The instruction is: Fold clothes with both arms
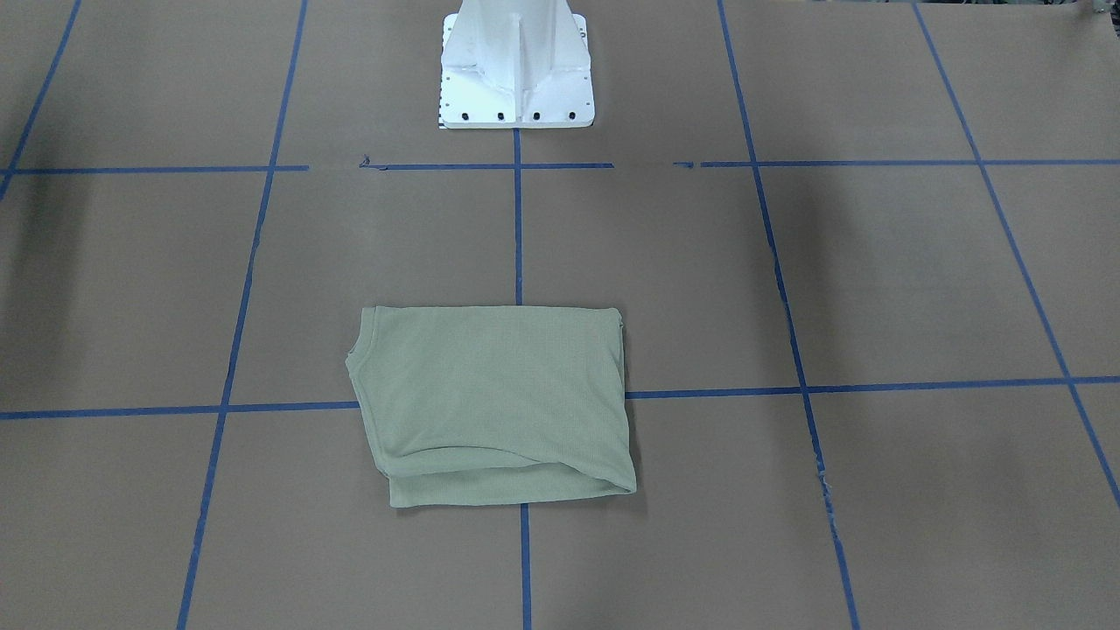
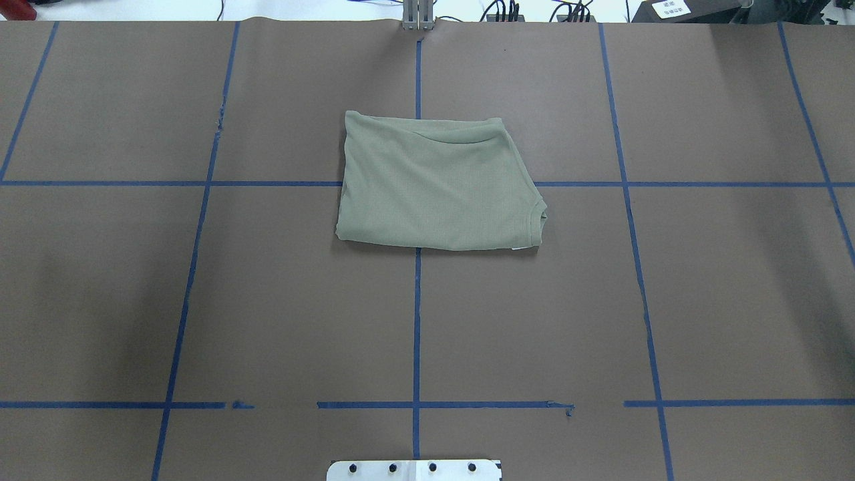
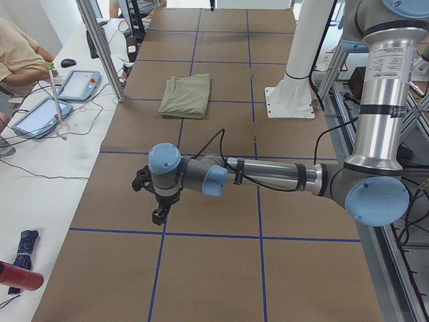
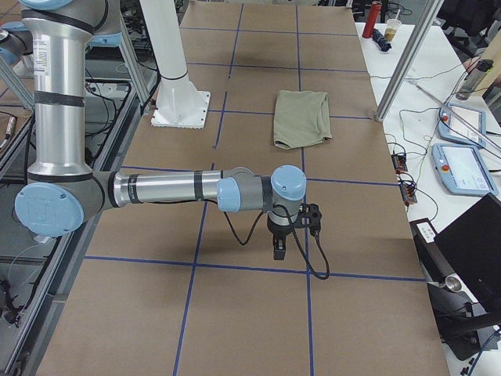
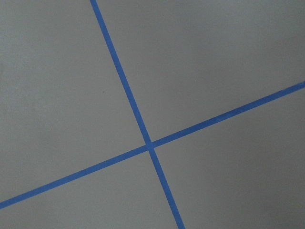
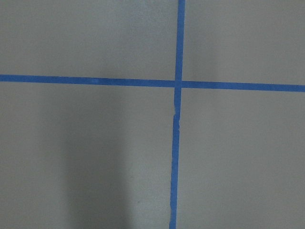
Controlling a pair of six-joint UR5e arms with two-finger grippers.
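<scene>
Near the middle of the table (image 2: 200,300), straddling a crossing of blue tape lines (image 2: 417,300), the shirt (image 2: 434,184) lies folded into a compact rectangle. Both arms hang low over bare paper well apart from it: the left arm (image 3: 268,176) with the left gripper (image 3: 159,216) toward one end, the right arm (image 4: 172,189) with the right gripper (image 4: 279,251) toward the other. Only the side views show the grippers, so whether either is released or clenched cannot be told; neither touches cloth.

The folding looks finished or nearly so. If a last tidy is wanted, both far corners should be pinched together and drawn evenly, since a lopsided pull would skew the stack.

The front-facing view shows an under layer peeking out along the edge away from the pedestal (image 1: 516,70); overhead, the collar (image 2: 538,217) shows at the robot's right near corner. The wrist cameras see only paper and tape.
</scene>
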